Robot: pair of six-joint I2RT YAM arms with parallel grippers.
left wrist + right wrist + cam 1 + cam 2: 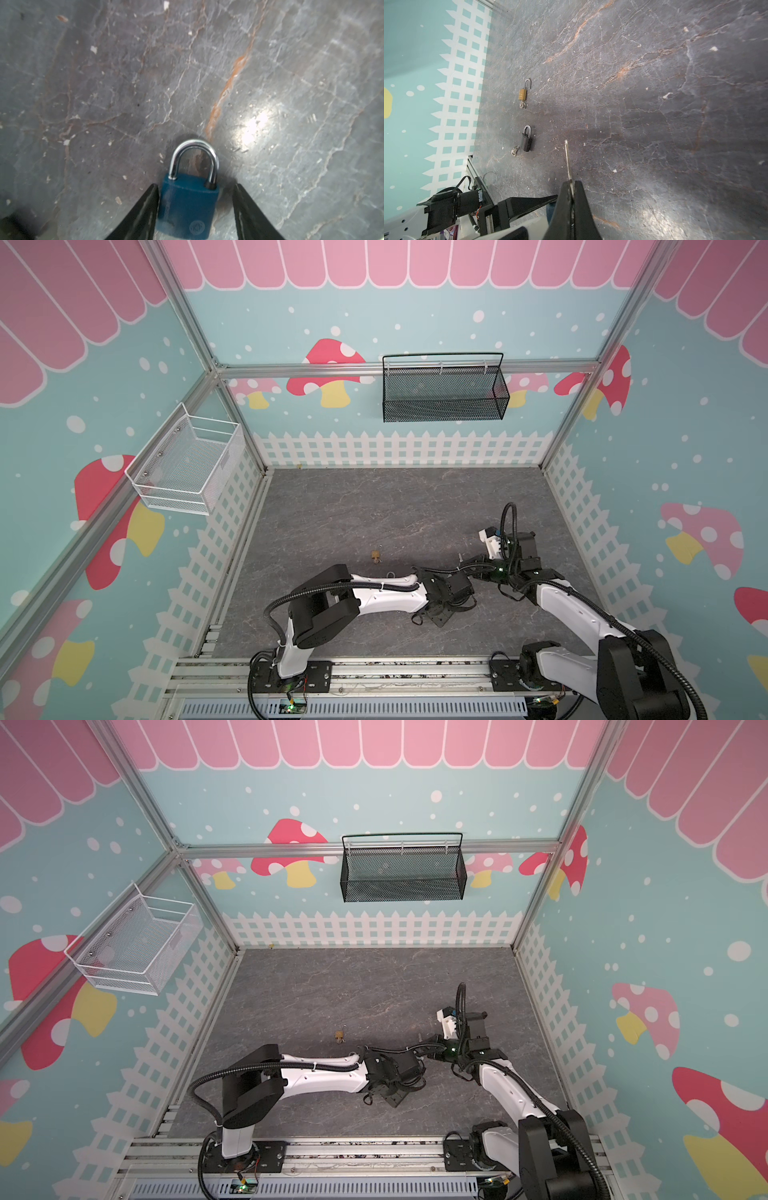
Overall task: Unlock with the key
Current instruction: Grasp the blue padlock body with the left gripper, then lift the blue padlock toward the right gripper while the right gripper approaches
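Note:
A blue padlock (187, 207) with a closed silver shackle lies on the grey stone-look floor. My left gripper (195, 185) is open around its body. One finger (145, 207) touches the lock's side and a gap remains at the other. In both top views that arm's wrist (440, 597) (390, 1073) hides this padlock. My right gripper (572, 181) is shut on the key (568, 160). The key's thin silver blade sticks straight out past the fingertips, above the floor. In a top view the right gripper (471, 563) sits just right of the left wrist.
A brass padlock (522, 94) (376, 558) with its shackle swung open lies further left. A dark padlock (527, 141) with a small bunch of keys (514, 150) lies beside the left arm. A white basket (187, 466) and a black basket (444, 387) hang on the walls.

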